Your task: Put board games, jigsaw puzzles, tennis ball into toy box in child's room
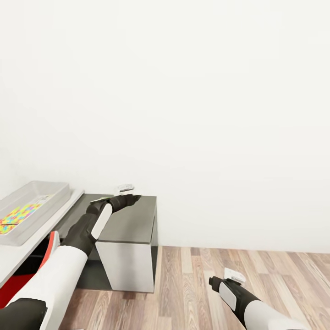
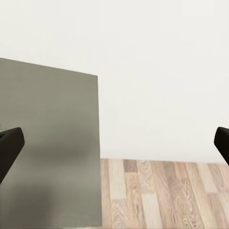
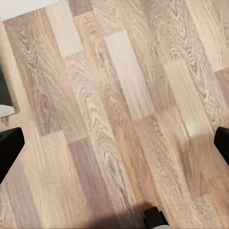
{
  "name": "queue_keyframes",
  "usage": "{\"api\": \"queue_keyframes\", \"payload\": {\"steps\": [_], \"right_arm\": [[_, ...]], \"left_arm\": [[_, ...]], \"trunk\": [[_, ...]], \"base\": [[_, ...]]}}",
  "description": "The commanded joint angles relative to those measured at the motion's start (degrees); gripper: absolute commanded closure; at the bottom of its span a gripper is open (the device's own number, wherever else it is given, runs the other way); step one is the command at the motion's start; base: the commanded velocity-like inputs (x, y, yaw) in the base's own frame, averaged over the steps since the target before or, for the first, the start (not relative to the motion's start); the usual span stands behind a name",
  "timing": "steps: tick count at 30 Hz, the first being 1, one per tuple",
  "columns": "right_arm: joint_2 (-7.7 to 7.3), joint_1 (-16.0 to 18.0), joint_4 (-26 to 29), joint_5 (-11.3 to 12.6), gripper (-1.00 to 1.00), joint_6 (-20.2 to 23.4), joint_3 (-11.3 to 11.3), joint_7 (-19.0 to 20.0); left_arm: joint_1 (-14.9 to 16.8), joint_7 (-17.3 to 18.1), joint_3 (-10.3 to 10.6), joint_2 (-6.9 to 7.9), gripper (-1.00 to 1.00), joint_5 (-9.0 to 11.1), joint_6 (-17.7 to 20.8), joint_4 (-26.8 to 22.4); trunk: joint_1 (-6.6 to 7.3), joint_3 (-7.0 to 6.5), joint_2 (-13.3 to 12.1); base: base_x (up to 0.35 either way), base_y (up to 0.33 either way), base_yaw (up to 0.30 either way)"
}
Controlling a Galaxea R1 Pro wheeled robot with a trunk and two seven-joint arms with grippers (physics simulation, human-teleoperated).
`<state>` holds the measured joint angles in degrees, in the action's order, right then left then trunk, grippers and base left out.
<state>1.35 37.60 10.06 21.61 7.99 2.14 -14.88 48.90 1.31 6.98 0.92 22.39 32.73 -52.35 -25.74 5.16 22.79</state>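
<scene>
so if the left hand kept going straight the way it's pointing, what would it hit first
Probably the white wall. The left hand is open over the dark grey side unit, aimed past its far edge; nothing else shows in that line, though depth is unclear.

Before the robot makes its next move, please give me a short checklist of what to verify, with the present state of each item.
1. Left gripper empty: ok, fingers wide apart with nothing between them, over the dark side unit.
2. Right gripper empty: ok, open above the wood floor.
3. Toy box in sight: ok, on the table at the robot's left.
4. A jigsaw puzzle in the toy box: ok, a colourful sheet lies inside.
5. Other toys located: cannot tell.
6. Left arm clear of the red chair: cannot tell, they overlap in the head view.
</scene>
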Motion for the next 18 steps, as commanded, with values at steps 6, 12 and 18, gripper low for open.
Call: {"api": "queue_keyframes", "payload": {"steps": [6,12,18], "right_arm": [[0.01,0.0,0.1,0.2,-1.0,0.4,0.2,-0.3],[0.05,0.0,0.1,0.2,-1.0,0.4,0.2,-0.3],[0.06,0.0,0.1,0.2,-1.0,0.4,0.2,-0.3]], "left_arm": [[0.1,-0.3,0.1,0.15,-1.0,0.0,0.2,0.0],[0.1,-6.2,0.1,-0.05,-1.0,0.0,0.2,0.0],[0.1,-13.9,0.0,-0.19,-1.0,0.0,0.1,0.1]], "trunk": [[-0.04,0.13,0.1],[-0.04,0.13,0.1],[-0.04,0.13,0.1]], "base": [[0.033,-0.002,0.192],[0.056,0.0,0.211],[0.024,0.0,0.035]]}}
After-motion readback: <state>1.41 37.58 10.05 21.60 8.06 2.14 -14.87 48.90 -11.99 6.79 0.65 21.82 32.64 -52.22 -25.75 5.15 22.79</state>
